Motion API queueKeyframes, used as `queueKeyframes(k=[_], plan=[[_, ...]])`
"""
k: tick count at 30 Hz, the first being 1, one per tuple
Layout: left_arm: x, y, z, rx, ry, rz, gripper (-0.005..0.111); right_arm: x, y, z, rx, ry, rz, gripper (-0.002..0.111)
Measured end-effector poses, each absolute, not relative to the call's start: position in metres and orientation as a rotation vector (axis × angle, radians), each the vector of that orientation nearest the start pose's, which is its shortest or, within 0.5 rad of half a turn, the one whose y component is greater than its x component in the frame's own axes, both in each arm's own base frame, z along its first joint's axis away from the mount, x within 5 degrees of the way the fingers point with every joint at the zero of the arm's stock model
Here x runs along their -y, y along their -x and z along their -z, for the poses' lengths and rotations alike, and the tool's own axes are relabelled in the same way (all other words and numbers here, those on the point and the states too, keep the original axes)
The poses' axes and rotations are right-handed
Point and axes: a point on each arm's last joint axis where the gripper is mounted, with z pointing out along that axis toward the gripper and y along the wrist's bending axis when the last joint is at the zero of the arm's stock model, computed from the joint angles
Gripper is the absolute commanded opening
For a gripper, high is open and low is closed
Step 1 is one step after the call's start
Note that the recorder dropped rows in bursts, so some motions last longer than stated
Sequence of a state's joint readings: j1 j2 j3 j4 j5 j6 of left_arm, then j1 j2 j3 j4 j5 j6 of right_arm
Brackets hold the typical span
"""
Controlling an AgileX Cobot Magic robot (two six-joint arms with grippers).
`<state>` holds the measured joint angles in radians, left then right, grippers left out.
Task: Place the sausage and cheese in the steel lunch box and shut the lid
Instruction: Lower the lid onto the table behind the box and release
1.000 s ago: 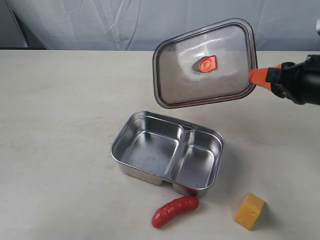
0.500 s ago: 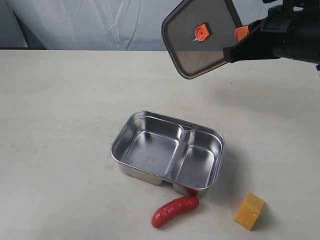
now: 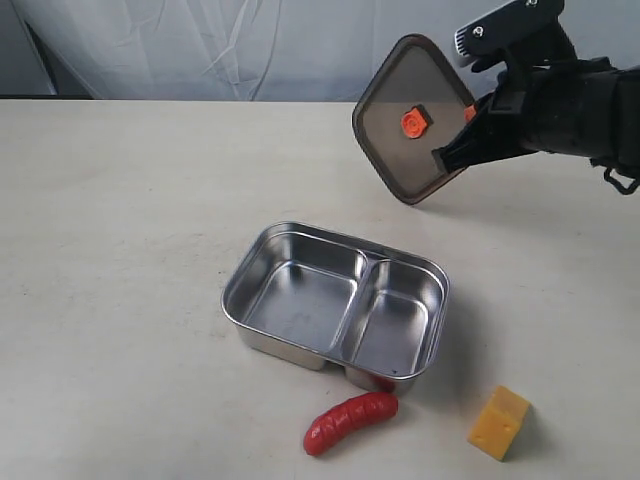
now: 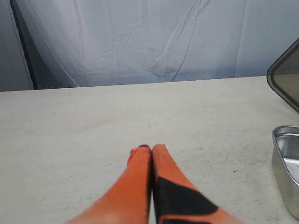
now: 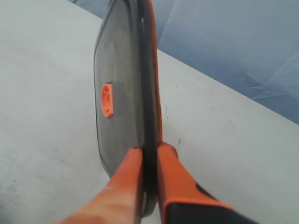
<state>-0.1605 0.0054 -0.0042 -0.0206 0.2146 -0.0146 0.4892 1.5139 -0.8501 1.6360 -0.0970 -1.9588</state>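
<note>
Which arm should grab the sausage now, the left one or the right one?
The left arm. Its jaws are shut on nothing, so it is free. The right arm has its jaws clamped on the lid, up in the air. The sausage lies on the table by the box.

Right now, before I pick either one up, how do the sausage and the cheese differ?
The sausage is red, long and slightly curved; the cheese is a yellow-orange block. The sausage lies close beside the steel lunch box; the cheese sits farther off, toward the right. Both rest on the table, outside the box.
</note>
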Motion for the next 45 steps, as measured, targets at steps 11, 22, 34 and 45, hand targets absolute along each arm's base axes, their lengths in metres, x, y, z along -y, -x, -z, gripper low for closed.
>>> queueKeyframes(k=[11,22,34,45], plan=[[0.009,-0.055,-0.195,-1.698,-0.11,0.15,0.0,-0.134,-0.295,-0.235,-1.912,0.942,0.281,-0.001],[0.009,-0.055,-0.195,-1.698,-0.11,0.15,0.0,-0.173,-0.293,-0.188,-1.873,1.214,0.375,-0.001],[0.009,-0.055,-0.195,-1.698,-0.11,0.15,0.0,-0.198,-0.287,-0.162,-1.892,1.319,0.307,-0.001],[0.009,-0.055,-0.195,-1.698,-0.11,0.15,0.0,-0.202,-0.284,-0.159,-1.949,1.29,0.215,0.037]])
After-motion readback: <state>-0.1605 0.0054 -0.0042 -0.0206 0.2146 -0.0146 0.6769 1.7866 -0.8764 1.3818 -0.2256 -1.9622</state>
